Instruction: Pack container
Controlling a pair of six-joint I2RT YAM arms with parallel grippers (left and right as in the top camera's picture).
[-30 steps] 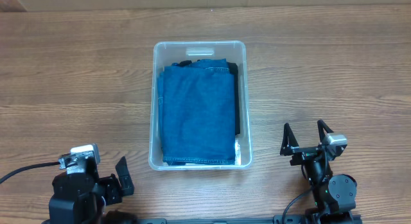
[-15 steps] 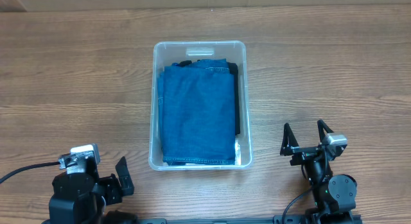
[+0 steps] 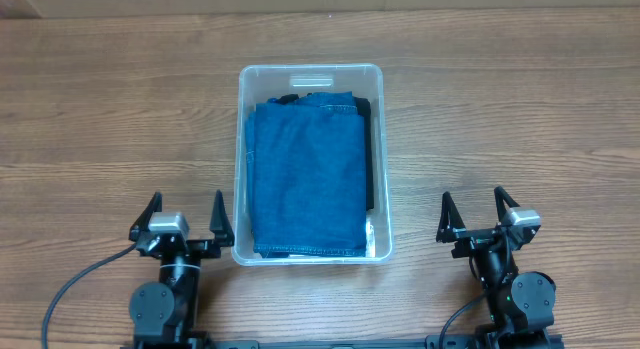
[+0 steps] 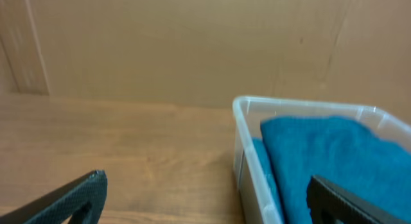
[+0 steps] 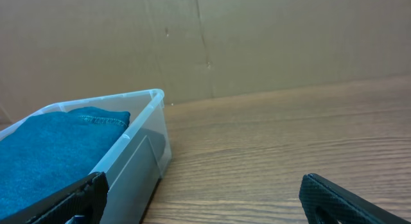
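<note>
The container point(image 3: 241, 139) sits on the wooden table point(image 3: 520, 109), about midway between left and right, with its long sides running from near to far. A folded blue denim cloth point(image 3: 308, 179) fills most of it, lying flat with a stitched seam at the far end. A thin dark strip point(image 3: 369, 169) shows along the cloth's right edge, against the right wall; what it is cannot be told. A slot handle point(image 3: 311, 82) is cut into the far wall.

The left gripper point(image 3: 187, 199) is at the near edge of the table, just left of the container's near left corner, with its fingers spread wide and nothing between them. Its right finger is close to the container wall; whether they touch cannot be told. The right gripper point(image 3: 472, 195) is at the near edge too, well apart from the container on its right, equally spread and empty.

From the left wrist, the container's rim point(image 4: 239, 108) and the cloth point(image 4: 321, 153) lie ahead to the right, before a plain brown wall point(image 4: 160, 44).
</note>
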